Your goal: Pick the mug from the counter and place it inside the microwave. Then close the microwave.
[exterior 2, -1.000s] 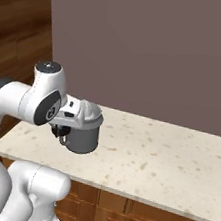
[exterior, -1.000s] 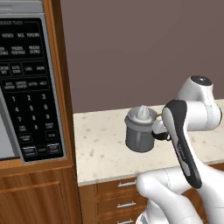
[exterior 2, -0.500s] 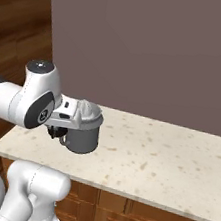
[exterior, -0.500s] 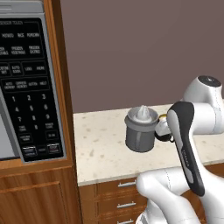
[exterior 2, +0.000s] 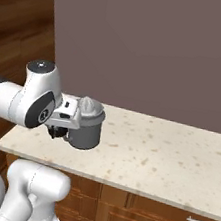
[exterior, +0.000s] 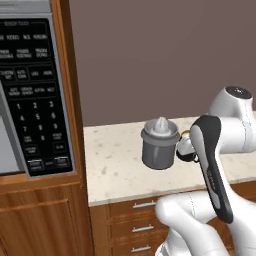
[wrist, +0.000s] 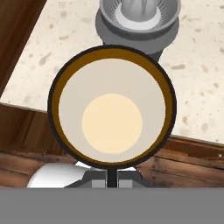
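Black on the outside and cream on the inside, the mug (wrist: 112,108) takes the centre of the hand view, seen straight from above with its round mouth open to the camera. The gripper (wrist: 112,177) is pressed together on the mug at the lower rim of that mouth, in the bottom centre of the frame, and the mug hangs over the front edge of the counter (wrist: 48,48), with brown wood below it. At the top of the hand view stands the grey juicer (wrist: 139,19) with its pointed cone, just beyond the mug. In the left base view the juicer (exterior: 160,143) sits in the middle of the frame on the beige speckled counter (exterior: 115,172), and a small dark part of the mug (exterior: 186,152) shows just to its right, beside the white arm. The microwave (exterior: 32,95) fills the left side of this frame with its black keypad and white buttons. In the right base view the juicer (exterior 2: 87,124) stands at centre left on the counter (exterior 2: 166,157), and the mug (exterior 2: 57,132) is a dark shape just left of it, under the white hand.
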